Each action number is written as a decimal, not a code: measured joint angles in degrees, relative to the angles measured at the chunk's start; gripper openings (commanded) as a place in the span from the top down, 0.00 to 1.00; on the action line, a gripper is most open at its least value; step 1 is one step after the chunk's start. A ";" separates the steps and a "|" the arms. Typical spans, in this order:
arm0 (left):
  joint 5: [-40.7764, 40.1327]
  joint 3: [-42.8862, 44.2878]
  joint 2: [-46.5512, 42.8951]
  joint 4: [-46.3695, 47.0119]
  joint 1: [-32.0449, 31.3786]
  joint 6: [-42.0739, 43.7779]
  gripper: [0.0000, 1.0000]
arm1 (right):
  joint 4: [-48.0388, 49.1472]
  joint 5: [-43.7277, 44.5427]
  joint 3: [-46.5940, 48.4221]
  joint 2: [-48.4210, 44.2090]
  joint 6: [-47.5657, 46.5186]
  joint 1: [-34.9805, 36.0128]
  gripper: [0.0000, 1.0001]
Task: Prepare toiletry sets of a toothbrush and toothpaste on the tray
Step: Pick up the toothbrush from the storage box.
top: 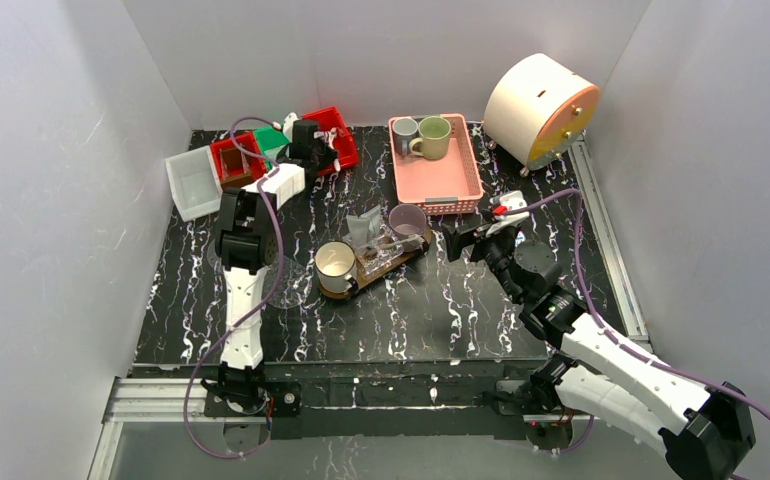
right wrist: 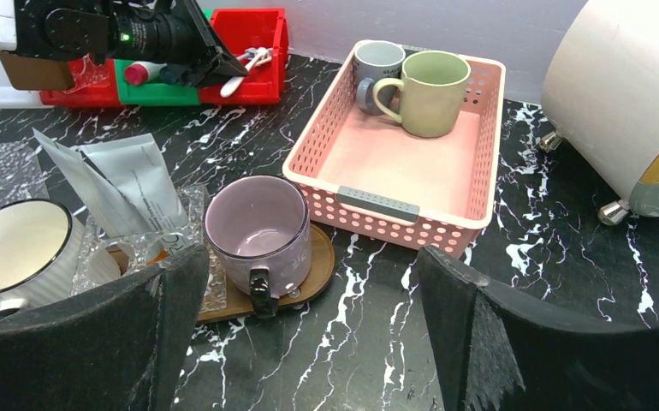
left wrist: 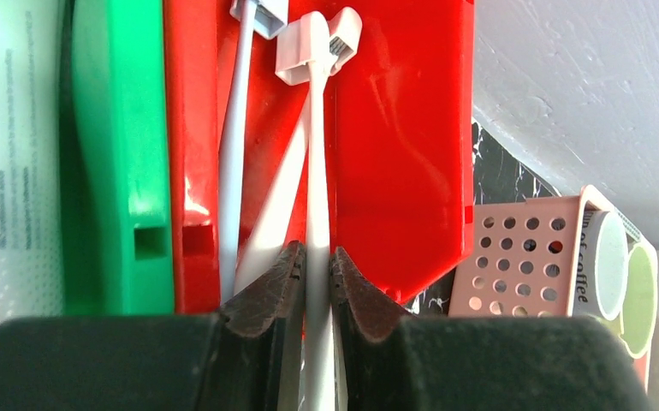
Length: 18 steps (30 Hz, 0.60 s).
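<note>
Lifting straight up looks like the step in hand. The left claw is pinched almost closed on the handle of a slender white toothbrush, whose capped head points toward the far end of the open red plastic bin. A second white toothbrush lies just beside it in the same bin, so a clean vertical rise before any sideways travel seems wise, lest the neighbour get dragged along. On one side the bin's wall and the adjoining green plastic bin hem the claw in, while the other side looks roomier. The dark-brown wooden tray sits mid-table, well apart from the bins. It carries a lilac ceramic mug at one end, a cream ribbed mug at the other, and crumpled clear plastic bags between them. The right claw hovers spread wide and empty near the tray's lilac end, with the pink slatted plastic basket close behind it. An approach from the left arm's side, over the black marbled tabletop, therefore looks the freest.
</note>
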 measured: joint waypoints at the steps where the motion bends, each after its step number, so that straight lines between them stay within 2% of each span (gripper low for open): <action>1: 0.20 -0.79 -0.61 0.31 0.00 0.02 1.00 | 0.00 0.00 0.00 -0.02 0.00 0.00 0.01; 6: 1.60 -5.75 -4.50 2.38 0.02 -0.66 1.00 | -0.02 -0.22 0.00 -0.48 0.00 0.00 0.01; 18: 4.17 -15.52 -11.65 14.88 0.68 -4.76 1.00 | -0.07 -0.59 0.00 -1.53 0.15 0.00 0.01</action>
